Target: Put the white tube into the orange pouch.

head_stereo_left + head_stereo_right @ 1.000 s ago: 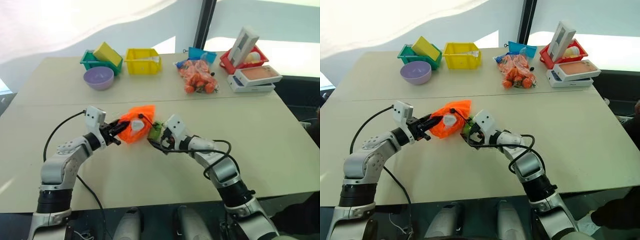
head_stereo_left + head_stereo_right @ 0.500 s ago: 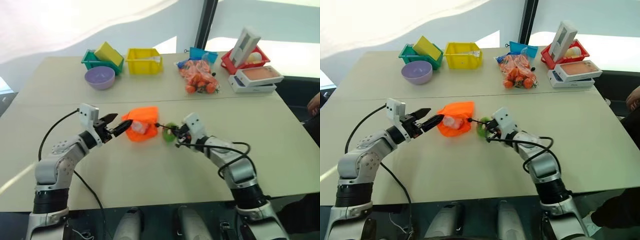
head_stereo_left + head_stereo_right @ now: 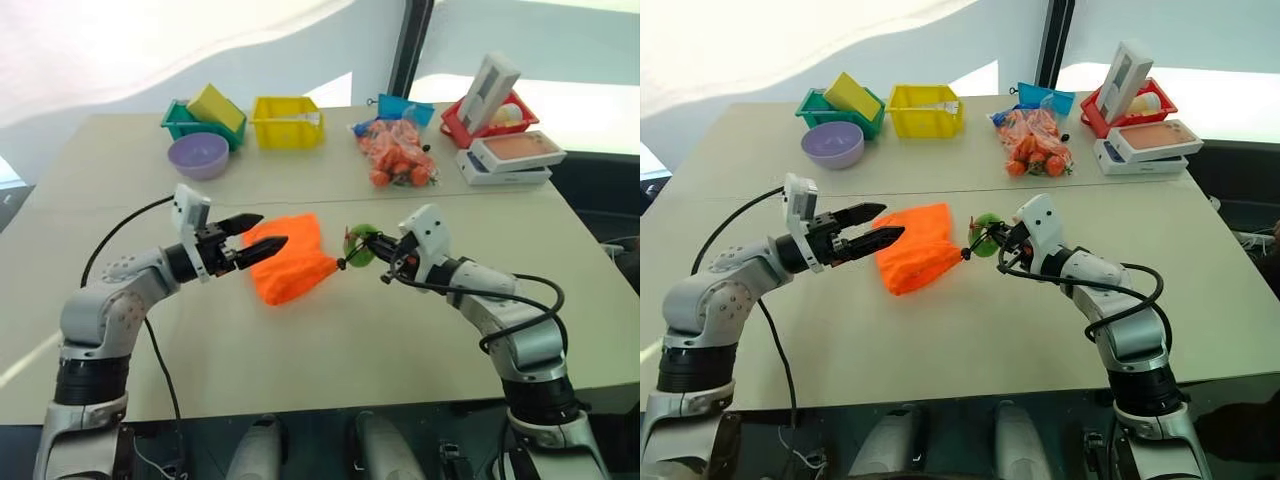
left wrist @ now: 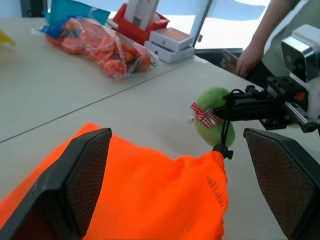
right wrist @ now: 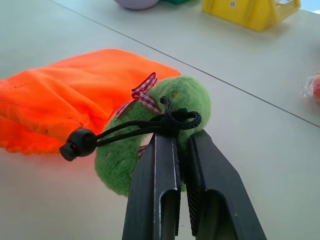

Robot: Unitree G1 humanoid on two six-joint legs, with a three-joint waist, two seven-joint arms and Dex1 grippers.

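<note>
The orange pouch [image 3: 290,262] lies on the table between my arms, its mouth gathered tight at a black cord stopper [image 5: 80,143]. My right gripper [image 3: 381,256] is shut on the dark cord [image 5: 172,120] where it loops through the fuzzy green ring [image 5: 192,100], holding ring and cord just off the pouch's right end. My left gripper [image 3: 273,230] hovers open over the pouch's left end, with nothing between its fingers [image 4: 85,175]. The white tube is hidden.
Along the far edge stand a purple bowl [image 3: 198,155], a green bin [image 3: 180,122], a yellow bin [image 3: 287,121], a clear bag of orange items [image 3: 398,150], a red basket [image 3: 455,125] and flat boxes [image 3: 510,158]. A person's hand [image 4: 247,60] is beyond the table's right side.
My left gripper let go of the pouch, opened and rose. My right gripper shut on the cord at the green ring and pulled it right, closing the mouth over the white tube.
</note>
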